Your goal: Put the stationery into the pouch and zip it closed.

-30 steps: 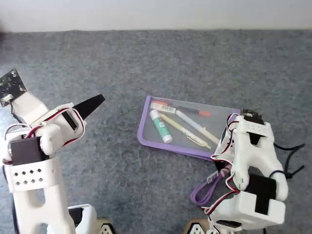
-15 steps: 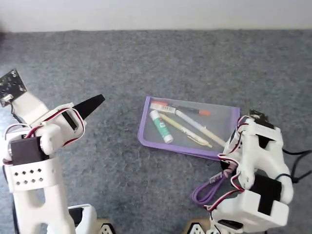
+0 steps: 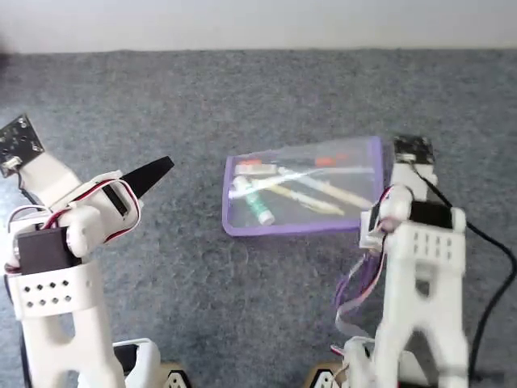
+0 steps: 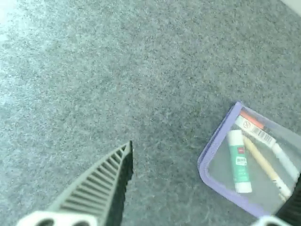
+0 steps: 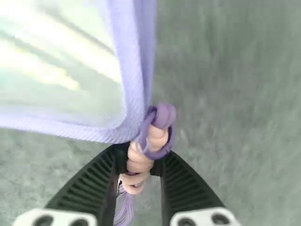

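The right claw (image 5: 139, 157) is pinching narrow on the knotted cord pull (image 5: 150, 136), which is sitting between its ribbed fingers (image 5: 101, 176). A purple strap (image 5: 121, 209) is trailing down through the same gap. Just beyond the fingertips, the pull is joining a corner of the clear, purple-edged pouch (image 5: 136, 70), and that corner is riding raised off the grey felt (image 5: 235, 94). From the held corner the pouch is stretching away from the claw, tilted. Inside it, seen through the clear face, a yellow pencil (image 3: 311, 204) and an orange-capped pen (image 3: 323, 162) are lying nearer the claw, and a glue stick (image 3: 257, 208) is lying at the far end. Well past that far end, the left claw (image 3: 149, 176) is hanging wide apart over bare felt, holding nothing and touching nothing.
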### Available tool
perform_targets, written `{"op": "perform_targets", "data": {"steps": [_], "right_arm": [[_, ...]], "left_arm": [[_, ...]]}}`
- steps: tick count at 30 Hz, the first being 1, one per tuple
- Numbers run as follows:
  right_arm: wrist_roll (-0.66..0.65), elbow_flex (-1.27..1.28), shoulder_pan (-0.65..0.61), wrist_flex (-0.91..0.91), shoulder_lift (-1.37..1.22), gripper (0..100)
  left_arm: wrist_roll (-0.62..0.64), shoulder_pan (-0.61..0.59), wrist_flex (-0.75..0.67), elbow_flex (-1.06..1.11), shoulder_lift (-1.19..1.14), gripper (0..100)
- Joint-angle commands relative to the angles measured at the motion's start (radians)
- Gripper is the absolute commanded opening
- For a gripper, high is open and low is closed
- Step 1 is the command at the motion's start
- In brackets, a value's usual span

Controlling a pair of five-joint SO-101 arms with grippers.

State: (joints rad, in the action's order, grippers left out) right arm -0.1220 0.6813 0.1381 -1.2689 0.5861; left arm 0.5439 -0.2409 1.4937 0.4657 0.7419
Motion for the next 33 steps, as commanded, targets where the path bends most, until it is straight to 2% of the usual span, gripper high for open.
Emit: {"op": "perform_targets", "data": {"steps": [1,8,13,16,25,33], "right_arm": [[-0.078,-0.005,-0.11,-0.005,0.285,0.8],[-0.104,-0.011,-0.318,0.01,0.53,0.8],[-0.1,-0.011,-0.453,0.119,0.604,0.8],[-0.1,-0.009,-0.507,0.18,0.611,0.8],[-0.098,-0.005,-0.521,0.262,0.611,0.8],[-0.097,-0.002,-0.522,0.282,0.61,0.8]], "left_arm": [[0.008,0.003,-0.017,-0.01,0.026,49],[-0.043,0.101,-0.011,-0.012,0.034,49],[-0.06,0.207,-0.011,-0.013,0.034,49],[-0.06,0.232,-0.011,-0.013,0.034,49],[-0.055,0.238,0.014,-0.077,0.034,49],[-0.028,0.239,0.195,-0.163,0.034,49]]}}
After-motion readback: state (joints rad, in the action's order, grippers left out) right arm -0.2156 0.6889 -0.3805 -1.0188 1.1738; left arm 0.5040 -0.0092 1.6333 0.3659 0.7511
